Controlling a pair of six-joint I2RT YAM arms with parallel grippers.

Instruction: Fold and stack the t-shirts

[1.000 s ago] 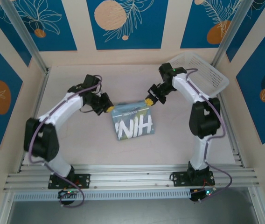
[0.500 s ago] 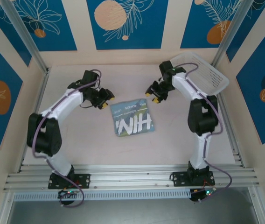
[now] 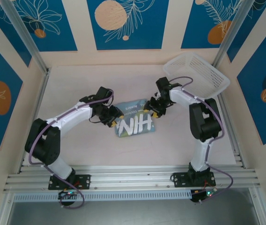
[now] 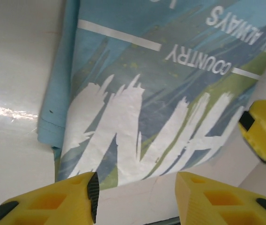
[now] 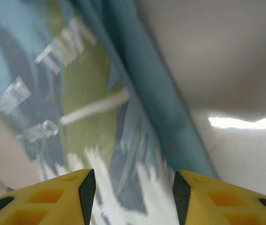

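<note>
A folded light-blue t-shirt (image 3: 135, 124) with white block lettering lies flat at the table's middle. My left gripper (image 3: 114, 117) hovers at the shirt's left edge, open. In the left wrist view its yellow fingers (image 4: 67, 199) straddle bare table just off the printed front (image 4: 137, 93). My right gripper (image 3: 152, 107) hovers at the shirt's far right corner, open. In the right wrist view, the open gripper (image 5: 130, 199) hangs over the shirt's print (image 5: 77, 93) and its folded blue edge (image 5: 161, 117), gripping nothing.
A white perforated basket (image 3: 196, 75) stands tilted at the back right, behind the right arm. Metal frame rails (image 3: 123, 180) run along the near edge. Bare table lies on the left and in front of the shirt.
Both grippers have come down and inward from the far side, now at the shirt's left edge and right corner. The shirt has barely moved.
</note>
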